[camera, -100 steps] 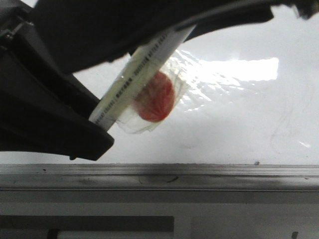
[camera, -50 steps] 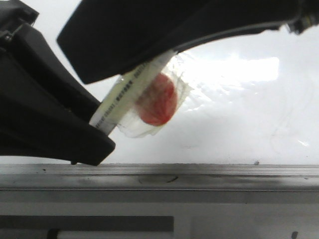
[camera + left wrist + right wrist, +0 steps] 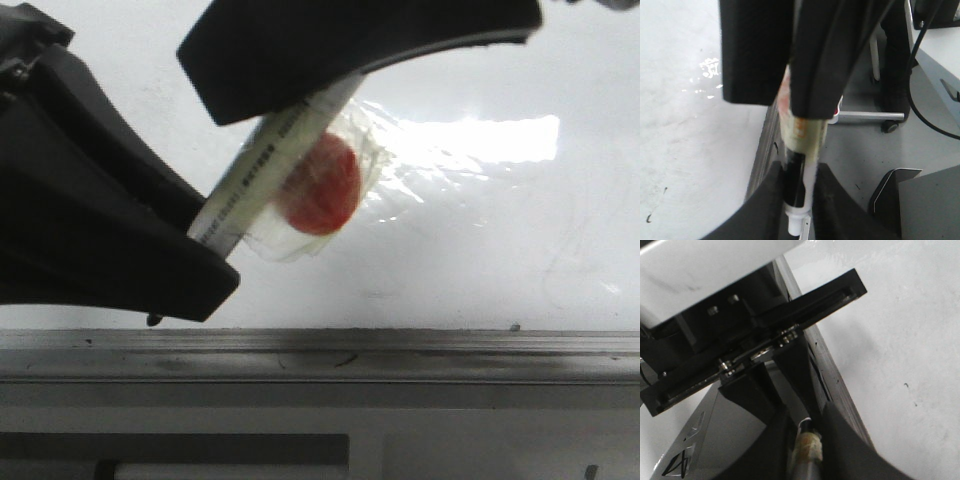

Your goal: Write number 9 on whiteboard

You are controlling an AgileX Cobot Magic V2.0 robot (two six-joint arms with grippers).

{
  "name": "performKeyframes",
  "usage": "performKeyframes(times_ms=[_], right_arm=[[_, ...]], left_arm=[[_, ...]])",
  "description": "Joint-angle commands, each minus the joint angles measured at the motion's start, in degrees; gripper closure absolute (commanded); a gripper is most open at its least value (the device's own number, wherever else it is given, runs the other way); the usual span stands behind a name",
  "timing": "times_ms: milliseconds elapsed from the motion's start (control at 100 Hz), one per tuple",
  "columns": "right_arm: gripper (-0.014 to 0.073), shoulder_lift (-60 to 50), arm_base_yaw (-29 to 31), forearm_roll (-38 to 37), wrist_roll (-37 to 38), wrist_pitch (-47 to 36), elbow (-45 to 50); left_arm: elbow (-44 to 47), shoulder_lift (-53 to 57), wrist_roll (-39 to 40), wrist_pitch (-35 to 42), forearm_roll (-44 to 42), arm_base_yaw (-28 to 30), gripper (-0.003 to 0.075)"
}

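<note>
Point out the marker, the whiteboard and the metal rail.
marker [image 3: 262, 172], front view, on the printed barrel.
whiteboard [image 3: 480, 250], front view, on bare white surface right of the red disc.
metal rail [image 3: 400, 352], front view, on its grey top face.

- One glossy white whiteboard [image 3: 480, 250], grey metal rail along its near edge.
- One pale cylindrical marker pen [image 3: 262, 170].
- One red disc in clear wrap [image 3: 320, 185].
- Two black grippers: left [image 3: 200, 235], right [image 3: 330, 85].
</note>
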State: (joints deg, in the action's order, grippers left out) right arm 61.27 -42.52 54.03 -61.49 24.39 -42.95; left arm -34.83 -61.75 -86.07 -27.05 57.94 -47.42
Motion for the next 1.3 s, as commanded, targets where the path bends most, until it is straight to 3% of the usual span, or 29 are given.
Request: performKeyframes(times_ms=[0,150,220,370,520,670,840,920,1000,1040,1120,1290], right_arm=[[0.0642,-0.59,-0.24,1.14,3.26,4.21,-3.66],[0.0633,-0.59,-0.24,-12.67,17.43,7.47,-10.09],[0.0633,-0.59,-0.24,-24.68,26.06,12.27,-14.05],[0.0633,-0.59,-0.24,-44.39,39.38,23.10,-20.57],[0.0633,-2.60,-0.78,-48.44,40.10,24.21,-24.37],[0.0632,-7.29,-4.42,-51.66,40.67,23.38,-23.61],[0.0632,-12.17,-6.64,-68.29,47.27,20.39,-16.16],[0.0632,-15.23,-6.64,-77.49,53.25,15.36,-11.38],[0.0633,-18.92,-6.64,-85.90,67.69,5.17,-7.09],[0.0633,-20.21,-6.64,-88.06,71.13,0.72,-5.71],[0.0633,-21.43,-6.64,-89.68,72.13,-5.77,-3.66],[0.0634,-19.45,-6.37,-92.79,72.13,-3.40,-3.73]], left_arm=[[-2.01,1.26,0.31,6.84,7.30,-0.30,0.0603],[-2.01,2.39,0.31,9.01,17.44,-0.30,0.0206],[-2.01,3.84,0.31,10.62,21.09,-0.30,0.0109],[-2.01,8.14,0.31,12.50,22.88,-0.30,0.0103],[-2.01,14.96,0.31,15.72,24.20,-0.30,0.0105],[-1.09,22.73,0.31,24.29,25.90,-0.30,0.0209],[1.84,28.72,0.31,32.46,28.93,-0.30,0.0415],[3.35,30.19,0.31,32.56,31.09,-0.30,0.0499],[4.62,30.39,0.31,31.35,35.01,-0.30,0.0571],[5.06,30.39,0.31,30.39,36.07,-0.30,0.0594],[5.78,30.39,0.31,28.01,36.42,-0.30,0.0636],[6.79,30.39,0.31,25.02,36.31,-0.30,0.0738]])
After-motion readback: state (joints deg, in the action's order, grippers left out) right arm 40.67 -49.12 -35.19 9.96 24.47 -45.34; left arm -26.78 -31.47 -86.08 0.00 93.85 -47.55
